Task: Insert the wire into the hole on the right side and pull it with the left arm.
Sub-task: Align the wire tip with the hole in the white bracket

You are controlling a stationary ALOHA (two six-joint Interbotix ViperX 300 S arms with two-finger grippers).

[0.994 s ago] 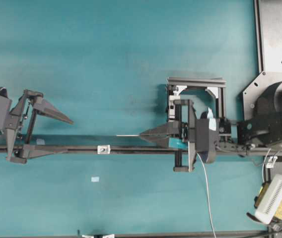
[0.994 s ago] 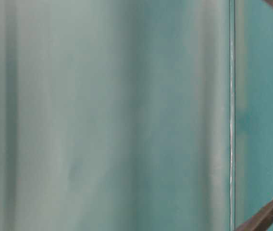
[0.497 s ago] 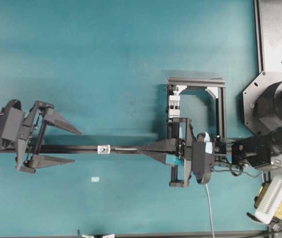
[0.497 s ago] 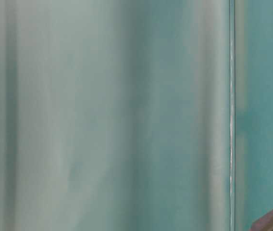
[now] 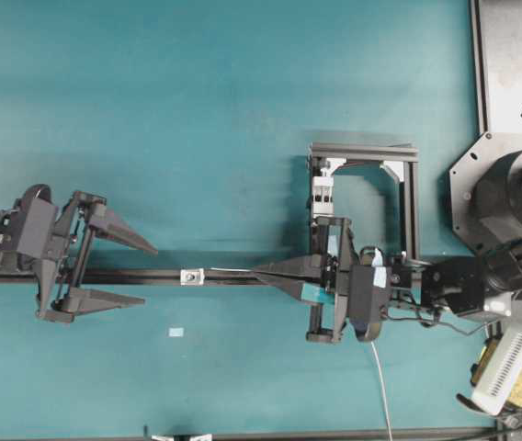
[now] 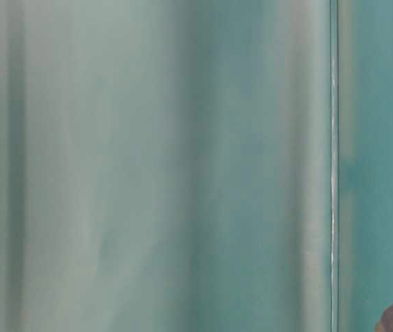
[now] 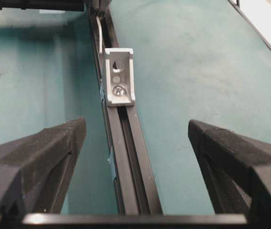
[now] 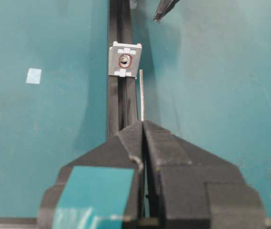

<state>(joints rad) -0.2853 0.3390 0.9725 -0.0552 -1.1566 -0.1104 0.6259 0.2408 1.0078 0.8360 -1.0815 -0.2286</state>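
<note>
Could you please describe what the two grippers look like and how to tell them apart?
Both are matte black. The left gripper has two long, pointed, plain black fingers. The right gripper bears a teal patch on one finger and a white label on its body.

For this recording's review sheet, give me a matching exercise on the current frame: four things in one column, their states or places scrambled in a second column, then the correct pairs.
Things:
1. left gripper
2. right gripper
3. wire
4. bracket with the hole

States or places:
A. mounted on the black rail, between the two grippers
B. open, fingers spread on either side of the rail
C. shut on the wire
D. tip sticks out past the fingers, just beside the bracket, not yet through

Pairs: 1-B, 2-C, 3-D, 4-A
</note>
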